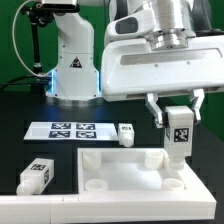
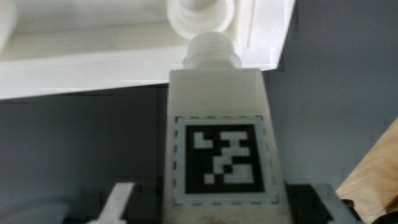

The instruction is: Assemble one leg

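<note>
Nearest the exterior camera: the white panel with round corner sockets, then a spare leg (image 1: 35, 175) on the black desk (image 1: 20, 150). Over the panel's near corner on the exterior view's right, the hand (image 1: 178, 118) is clamped on the leg (image 1: 179, 137) — upright, tag outward, clear of the desk. The wrist view shows its tip just beside a socket (image 2: 199, 18), not seated. Farther back, another spare leg (image 1: 126, 131) lies beside the marker board (image 1: 72, 129). Judgement — insertion step in hand; the next move calls for centring the tip on the socket, then a straight descent.

Exterior view: front-on, mid-range, facing arm base (image 1: 75, 68). Wrist view: very close, along leg (image 2: 222, 125); shared: leg, panel (image 2: 89, 60).
</note>
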Robot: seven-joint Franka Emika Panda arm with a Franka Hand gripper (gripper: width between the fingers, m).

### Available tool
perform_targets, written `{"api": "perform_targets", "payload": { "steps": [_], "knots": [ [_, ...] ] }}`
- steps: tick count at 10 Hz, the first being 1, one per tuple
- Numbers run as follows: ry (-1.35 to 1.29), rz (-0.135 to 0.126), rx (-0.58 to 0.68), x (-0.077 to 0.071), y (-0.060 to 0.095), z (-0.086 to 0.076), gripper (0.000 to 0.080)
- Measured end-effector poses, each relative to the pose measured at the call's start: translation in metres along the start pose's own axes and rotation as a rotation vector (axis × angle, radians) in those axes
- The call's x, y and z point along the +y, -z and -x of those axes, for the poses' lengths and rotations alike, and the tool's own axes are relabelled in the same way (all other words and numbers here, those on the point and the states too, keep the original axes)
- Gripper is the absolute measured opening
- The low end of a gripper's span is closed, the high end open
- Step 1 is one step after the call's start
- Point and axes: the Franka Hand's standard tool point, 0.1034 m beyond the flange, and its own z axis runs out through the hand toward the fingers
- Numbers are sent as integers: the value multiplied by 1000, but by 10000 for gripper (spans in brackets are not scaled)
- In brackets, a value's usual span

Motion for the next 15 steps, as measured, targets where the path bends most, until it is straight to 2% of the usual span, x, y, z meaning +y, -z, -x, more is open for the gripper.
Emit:
{"api": "perform_targets", "payload": {
  "steps": [5,8,15],
  "knots": [
    [5,0,-5,-3,-10,7,285],
    [13,9,-11,5,-17,14,285],
    [7,2,47,-1,-21,11,285]
  ]
}}
